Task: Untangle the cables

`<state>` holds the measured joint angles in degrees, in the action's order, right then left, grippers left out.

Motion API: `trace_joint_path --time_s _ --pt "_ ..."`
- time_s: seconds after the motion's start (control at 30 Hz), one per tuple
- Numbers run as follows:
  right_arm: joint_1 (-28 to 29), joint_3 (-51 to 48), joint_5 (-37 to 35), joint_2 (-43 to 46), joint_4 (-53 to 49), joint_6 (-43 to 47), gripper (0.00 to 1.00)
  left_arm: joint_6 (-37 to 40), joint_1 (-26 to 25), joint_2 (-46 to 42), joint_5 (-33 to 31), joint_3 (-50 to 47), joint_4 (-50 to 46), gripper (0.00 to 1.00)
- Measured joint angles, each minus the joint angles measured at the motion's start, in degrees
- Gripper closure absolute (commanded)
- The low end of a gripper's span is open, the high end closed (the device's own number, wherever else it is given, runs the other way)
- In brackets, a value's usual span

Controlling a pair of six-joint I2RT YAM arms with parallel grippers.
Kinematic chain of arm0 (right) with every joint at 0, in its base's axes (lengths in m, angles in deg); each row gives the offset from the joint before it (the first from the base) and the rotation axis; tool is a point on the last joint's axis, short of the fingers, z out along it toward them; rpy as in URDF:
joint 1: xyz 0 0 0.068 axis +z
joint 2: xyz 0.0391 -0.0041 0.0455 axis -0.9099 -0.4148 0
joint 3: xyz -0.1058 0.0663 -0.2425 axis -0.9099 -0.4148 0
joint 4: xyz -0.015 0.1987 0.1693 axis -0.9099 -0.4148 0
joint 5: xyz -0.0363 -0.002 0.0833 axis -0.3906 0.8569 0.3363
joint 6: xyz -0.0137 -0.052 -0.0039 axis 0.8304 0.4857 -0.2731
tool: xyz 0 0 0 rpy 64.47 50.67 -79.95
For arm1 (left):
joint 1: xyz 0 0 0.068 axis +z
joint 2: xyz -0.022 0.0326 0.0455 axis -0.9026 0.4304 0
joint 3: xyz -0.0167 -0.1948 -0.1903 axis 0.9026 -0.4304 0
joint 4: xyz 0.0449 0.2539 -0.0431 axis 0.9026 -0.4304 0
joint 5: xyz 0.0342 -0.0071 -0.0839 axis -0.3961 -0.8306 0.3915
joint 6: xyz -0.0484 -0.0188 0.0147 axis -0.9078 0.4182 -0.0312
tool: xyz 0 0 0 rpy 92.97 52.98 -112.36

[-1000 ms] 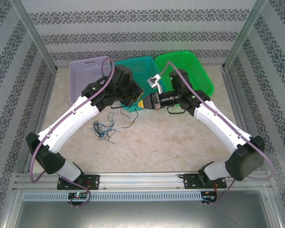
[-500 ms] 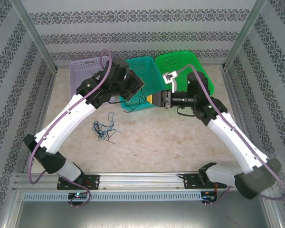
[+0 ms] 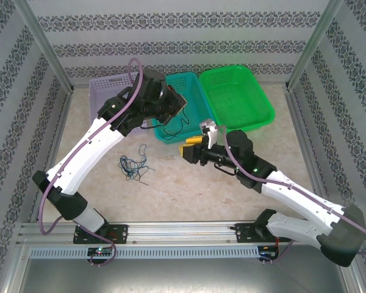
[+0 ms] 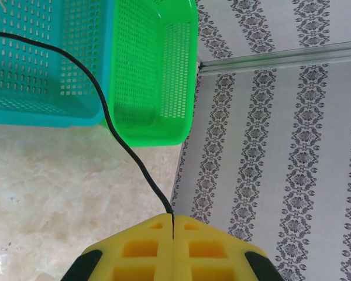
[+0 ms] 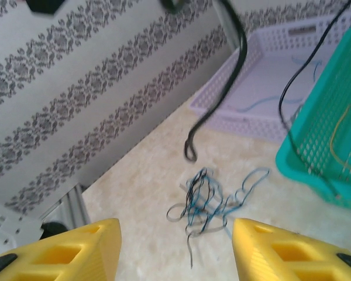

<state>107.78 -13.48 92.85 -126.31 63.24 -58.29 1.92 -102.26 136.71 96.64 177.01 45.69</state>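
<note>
A tangle of thin blue and black cables (image 3: 133,166) lies on the table left of centre. In the right wrist view this tangle (image 5: 213,199) sits ahead of my right gripper (image 5: 175,234), which is open with nothing between its yellow fingers. From above, the right gripper (image 3: 189,150) hovers at mid-table, pointing left. My left gripper (image 4: 172,219) is shut on a black cable (image 4: 128,149), which runs up over the teal basket (image 4: 47,58). Seen from above, the left gripper (image 3: 171,116) is over the middle of that basket, with the cable (image 3: 171,129) dangling below it.
Three baskets stand at the back: lavender (image 3: 113,91), teal (image 3: 189,97) and green (image 3: 238,94). A blue wire (image 5: 263,102) lies in the lavender basket (image 5: 269,88) and a yellowish one (image 5: 333,134) in the teal basket (image 5: 333,152). Patterned walls enclose the table.
My right arm stayed at mid-table and its jaws opened. The left gripper moved slightly back toward the teal basket, still holding the black cable.
</note>
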Motion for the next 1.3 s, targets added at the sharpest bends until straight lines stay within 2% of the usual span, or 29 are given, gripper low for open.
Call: trace_joint_path --time_s 0.2,0.37,0.53,0.73,0.97,1.13,1.3 --pt "1.1 0.0 -4.2 -5.2 7.7 -0.3 0.48 0.0 0.0 1.3 0.0 0.7 0.0 1.00" --pt "1.1 0.3 -6.0 -8.2 12.3 -2.0 0.54 0.0 0.0 1.6 0.0 1.0 -0.1 1.00" --pt "1.1 1.3 -7.7 -9.9 13.5 -3.6 0.72 0.0 0.0 1.6 0.2 1.1 -0.1 1.00" --pt "1.1 2.1 -9.0 -10.5 13.5 -4.1 1.00 0.0 0.6 1.6 0.5 1.9 -0.2 1.00" --pt "1.1 2.3 -6.3 -9.5 8.5 -3.3 1.00 1.4 4.1 2.7 0.9 4.6 -0.2 1.00" --pt "1.2 2.6 -1.7 -5.4 1.1 -1.8 1.00 6.6 6.8 6.6 2.4 10.4 -0.2 1.00" --pt "1.2 6.0 2.3 -4.3 -5.9 0.0 1.00 13.3 7.1 10.8 5.5 14.3 -0.9 1.00"
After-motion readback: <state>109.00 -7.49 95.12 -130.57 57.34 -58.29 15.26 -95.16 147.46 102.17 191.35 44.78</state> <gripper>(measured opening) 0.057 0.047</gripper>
